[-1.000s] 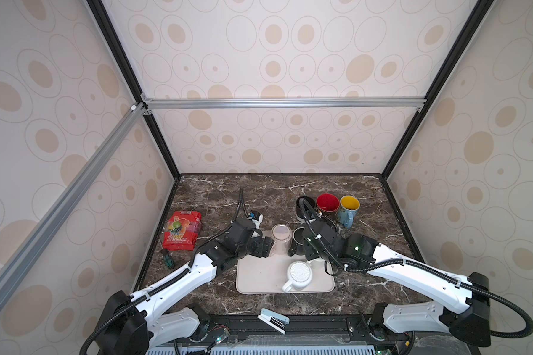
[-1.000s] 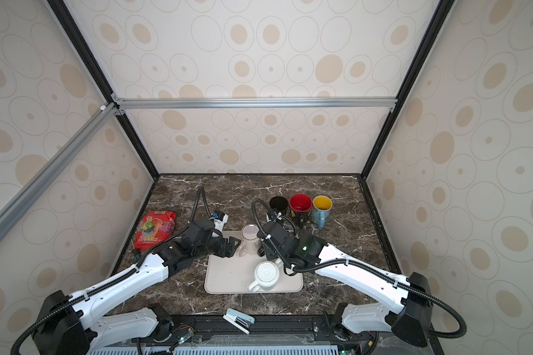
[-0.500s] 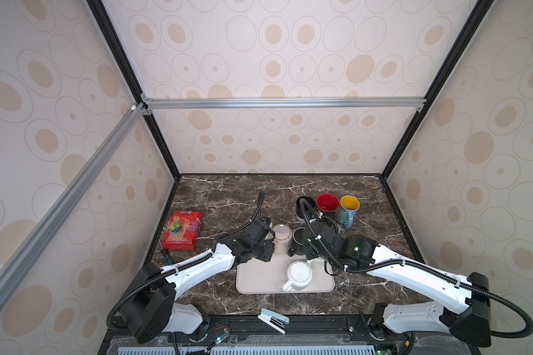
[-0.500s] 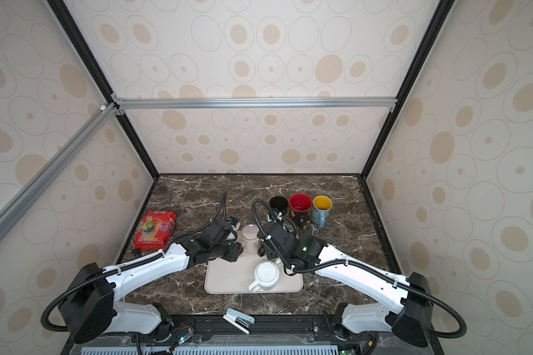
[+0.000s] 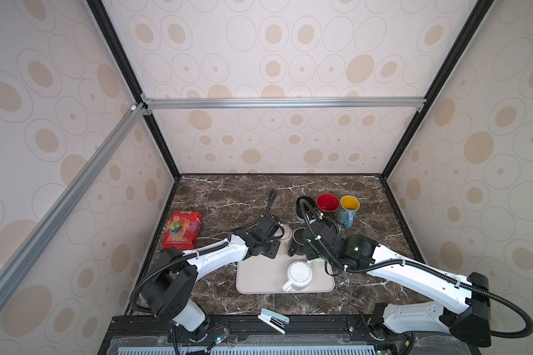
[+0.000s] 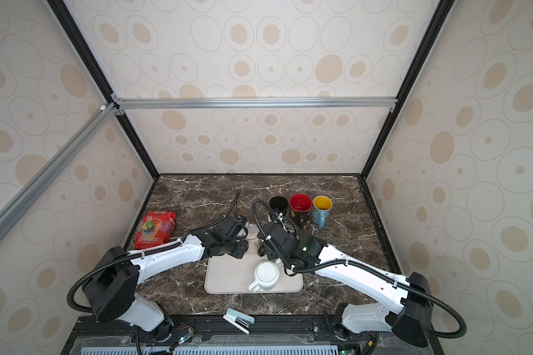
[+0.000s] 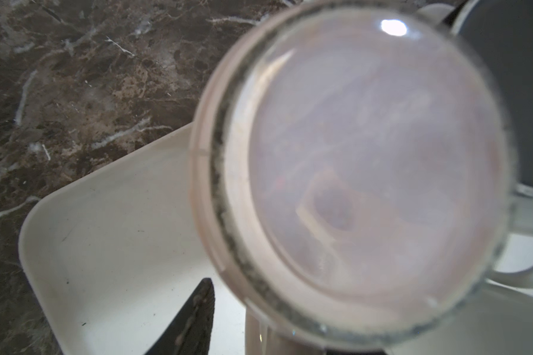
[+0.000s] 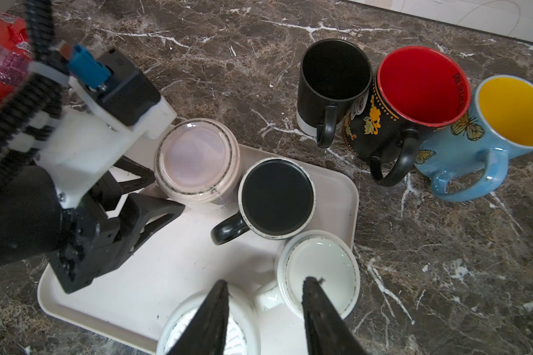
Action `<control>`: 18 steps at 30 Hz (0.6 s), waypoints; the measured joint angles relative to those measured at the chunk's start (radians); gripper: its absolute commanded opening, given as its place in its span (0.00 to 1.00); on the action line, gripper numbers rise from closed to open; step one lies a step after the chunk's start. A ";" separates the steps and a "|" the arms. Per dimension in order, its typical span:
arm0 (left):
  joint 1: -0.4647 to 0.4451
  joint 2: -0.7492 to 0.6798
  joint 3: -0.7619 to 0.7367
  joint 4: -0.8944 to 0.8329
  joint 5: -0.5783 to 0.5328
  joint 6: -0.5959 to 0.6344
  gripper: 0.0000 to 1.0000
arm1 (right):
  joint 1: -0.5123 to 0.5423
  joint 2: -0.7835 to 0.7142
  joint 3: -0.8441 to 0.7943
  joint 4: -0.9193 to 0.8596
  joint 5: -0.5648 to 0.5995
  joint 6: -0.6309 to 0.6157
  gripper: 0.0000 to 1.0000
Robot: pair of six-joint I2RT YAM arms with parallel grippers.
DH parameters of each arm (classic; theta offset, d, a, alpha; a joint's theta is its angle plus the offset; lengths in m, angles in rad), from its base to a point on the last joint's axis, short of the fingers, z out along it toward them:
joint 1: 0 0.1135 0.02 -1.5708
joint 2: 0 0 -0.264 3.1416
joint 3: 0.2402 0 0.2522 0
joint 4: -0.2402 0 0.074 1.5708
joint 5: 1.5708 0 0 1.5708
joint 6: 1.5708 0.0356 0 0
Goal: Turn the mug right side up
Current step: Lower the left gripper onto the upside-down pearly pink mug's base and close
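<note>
Several mugs stand upside down on the cream tray (image 5: 259,279) (image 8: 166,276). The pink mug (image 5: 285,235) (image 6: 253,236) (image 8: 197,159) sits at the tray's far left corner and fills the left wrist view (image 7: 366,169). My left gripper (image 5: 274,247) (image 8: 157,196) (image 7: 268,332) is open, its jaws straddling the pink mug's side where its handle points; a gap shows between one finger (image 7: 200,310) and the handle. My right gripper (image 5: 313,258) (image 8: 265,285) hovers open and empty above a white mug (image 8: 320,264) and a ribbed white mug (image 5: 299,273).
An upside-down black mug (image 8: 277,198) stands right beside the pink one. Upright black (image 5: 305,204), red (image 5: 328,203) and blue (image 5: 348,207) mugs line the back. A red snack packet (image 5: 182,229) lies at the left, a white stapler (image 5: 273,319) at the front edge.
My left arm has swung in toward the pink mug and its jaws have narrowed around the mug's side. The right arm has held still.
</note>
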State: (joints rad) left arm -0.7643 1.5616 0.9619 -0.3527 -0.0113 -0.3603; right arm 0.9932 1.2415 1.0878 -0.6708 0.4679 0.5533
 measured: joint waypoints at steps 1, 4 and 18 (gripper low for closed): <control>-0.002 0.009 0.007 -0.006 -0.006 0.003 0.49 | 0.000 0.000 0.000 0.000 0.000 0.000 0.42; -0.006 0.025 0.018 -0.024 -0.022 0.010 0.45 | 0.000 0.000 0.000 0.001 0.000 0.000 0.42; -0.023 0.032 0.029 -0.040 -0.076 0.013 0.07 | 0.000 -0.002 -0.033 0.011 -0.028 0.007 0.40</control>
State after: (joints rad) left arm -0.7876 1.5936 0.9905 -0.3927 -0.0875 -0.3473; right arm 0.9932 1.2392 1.0550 -0.6594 0.4397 0.5606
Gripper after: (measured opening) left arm 0.212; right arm 0.398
